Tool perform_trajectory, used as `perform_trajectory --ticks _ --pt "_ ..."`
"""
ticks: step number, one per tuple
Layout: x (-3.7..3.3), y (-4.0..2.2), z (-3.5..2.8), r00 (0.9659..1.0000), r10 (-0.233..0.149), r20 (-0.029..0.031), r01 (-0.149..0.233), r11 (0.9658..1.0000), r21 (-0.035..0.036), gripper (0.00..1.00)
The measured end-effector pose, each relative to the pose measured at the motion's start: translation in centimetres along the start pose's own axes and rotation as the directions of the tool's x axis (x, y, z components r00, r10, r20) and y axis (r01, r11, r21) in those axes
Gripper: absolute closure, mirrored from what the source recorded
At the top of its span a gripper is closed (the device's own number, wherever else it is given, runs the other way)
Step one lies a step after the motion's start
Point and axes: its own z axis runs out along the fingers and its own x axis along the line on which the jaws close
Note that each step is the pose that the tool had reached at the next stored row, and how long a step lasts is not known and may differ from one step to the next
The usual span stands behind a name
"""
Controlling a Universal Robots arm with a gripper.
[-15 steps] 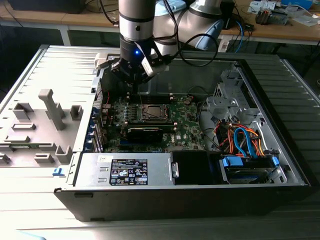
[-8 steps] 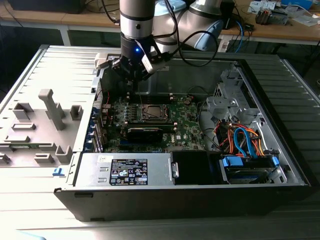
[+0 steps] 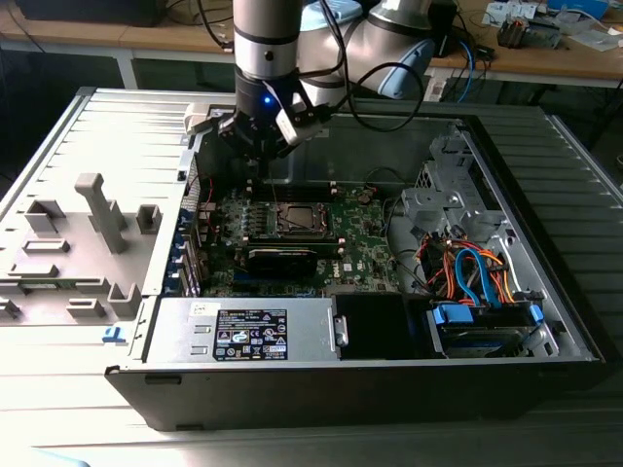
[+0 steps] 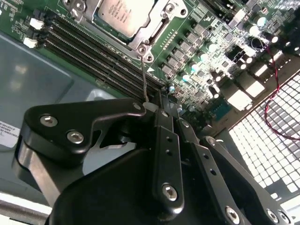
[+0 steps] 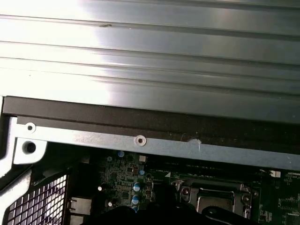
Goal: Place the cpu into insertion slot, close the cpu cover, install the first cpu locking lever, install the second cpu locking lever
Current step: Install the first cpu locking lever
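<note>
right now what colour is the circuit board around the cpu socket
Green, clearest in the second wrist view.

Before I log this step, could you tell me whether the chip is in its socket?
In: the chip lies flat inside the socket, with the metal cover frame around it.

Above the socket (image 3: 295, 220) the case is open, but the gripper (image 3: 261, 146) hangs near its far side. A thin lever (image 4: 145, 79) stands up beside the cover (image 4: 154, 26). Memory slots (image 4: 89, 54) and the case wall (image 5: 154, 145) hem that edge; a black card (image 3: 282, 256) borders the near side.
</note>
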Motion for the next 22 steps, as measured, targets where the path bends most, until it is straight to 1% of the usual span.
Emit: perform_trajectory --ticks 14,22 --pt "-0.67 -0.07 0.01 1.0 0.0 0.0 0.0 1.0 0.0 0.89" --pt "-1.17 -0.12 -0.01 1.0 0.0 0.0001 0.0 1.0 0.0 0.89"
